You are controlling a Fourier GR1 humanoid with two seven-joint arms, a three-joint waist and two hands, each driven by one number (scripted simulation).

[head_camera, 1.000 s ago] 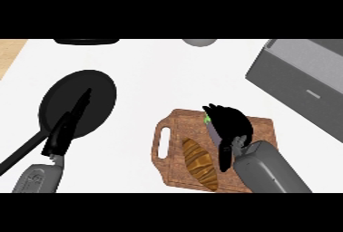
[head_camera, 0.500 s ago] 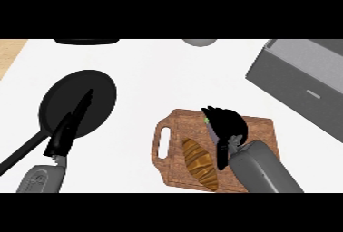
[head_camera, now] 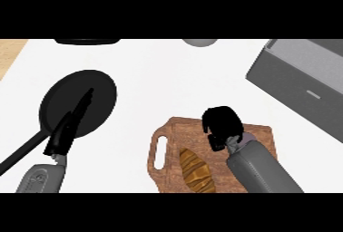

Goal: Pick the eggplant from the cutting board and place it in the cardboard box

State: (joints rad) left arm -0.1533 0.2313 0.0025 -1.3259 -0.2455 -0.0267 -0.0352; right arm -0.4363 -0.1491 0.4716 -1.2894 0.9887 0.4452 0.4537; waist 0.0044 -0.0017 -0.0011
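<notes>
Eggplant lies hidden beneath the right hand (head_camera: 221, 122) on the cutting board (head_camera: 182, 132); the hand is curled down, apparently closed round it. Judged light, smooth-skinned, slippery: hold across the thick middle. Cardboard box (head_camera: 301, 86) stands beyond, rightward.

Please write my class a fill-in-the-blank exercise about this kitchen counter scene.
1. The right robot hand is over the cutting board, whose handle slot faces the view's ____.
2. The pan under the left robot hand is coloured ____.
3. The box stands at the view's ____ edge.
Missing words: left, black, right.
</notes>
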